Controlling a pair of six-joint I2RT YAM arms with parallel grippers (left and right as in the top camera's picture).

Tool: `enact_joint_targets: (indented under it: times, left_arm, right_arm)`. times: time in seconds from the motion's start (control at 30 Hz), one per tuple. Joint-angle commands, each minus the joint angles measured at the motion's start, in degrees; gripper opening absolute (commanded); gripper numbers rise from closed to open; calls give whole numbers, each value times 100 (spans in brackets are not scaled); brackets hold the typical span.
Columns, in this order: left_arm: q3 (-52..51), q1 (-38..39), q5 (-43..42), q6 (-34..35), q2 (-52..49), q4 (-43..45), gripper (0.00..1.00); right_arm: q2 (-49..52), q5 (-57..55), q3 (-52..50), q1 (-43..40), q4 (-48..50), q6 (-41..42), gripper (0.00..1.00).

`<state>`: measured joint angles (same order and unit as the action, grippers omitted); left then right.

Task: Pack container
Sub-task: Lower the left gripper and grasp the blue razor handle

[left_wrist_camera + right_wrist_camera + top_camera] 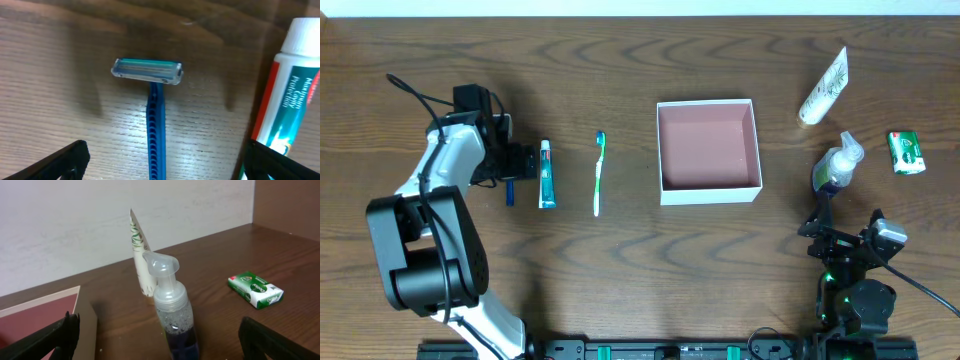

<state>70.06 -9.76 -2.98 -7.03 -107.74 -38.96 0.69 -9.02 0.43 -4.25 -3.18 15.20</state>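
container (708,146): mid-table, slightly toward 3 o'clock in the overhead view; open top up, white walls, pink floor, nothing inside
left gripper (166,147): jaws spread wide, grasping nothing; sits at the container's 9 o'clock, well apart from it, over the razor
left fingers (65,160): one each side of the razor handle, neither touching it
razor (156,125): flat on the table, blue handle, clear head pointing to 12 o'clock in the left wrist view; just beside the toothpaste
toothpaste (547,173): lying flat, white cap at the 12 o'clock end, between razor and toothbrush
toothbrush (599,172): green and white, lying flat, head toward 12 o'clock, between toothpaste and container
right gripper (162,340): jaws released, fully spread, holding nothing; at the container's 4 o'clock, facing the pump bottle
pump bottle (837,165): upright, clear, dark liquid low down, near the container's 3 o'clock wall; contact with the fingers cannot be told
white tube (825,87): at the container's 2 o'clock, leaf print, apart from the bottle
soap pack (906,152): green and white, at the bottle's 3 o'clock, lying flat
table (720,270): dark wood grain
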Motion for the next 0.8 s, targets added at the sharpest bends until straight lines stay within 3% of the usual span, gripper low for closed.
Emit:
enact_joint_targets:
  times: [0.0, 0.77]
  left_arm:
    - [33, -160, 131, 306, -72, 24, 98]
    - [31, -179, 131, 280, -352, 9, 98]
  right_arm:
    - [-35, -39, -11, 94, -22, -90, 99]
    - [-35, -39, -11, 94, -22, -90, 99]
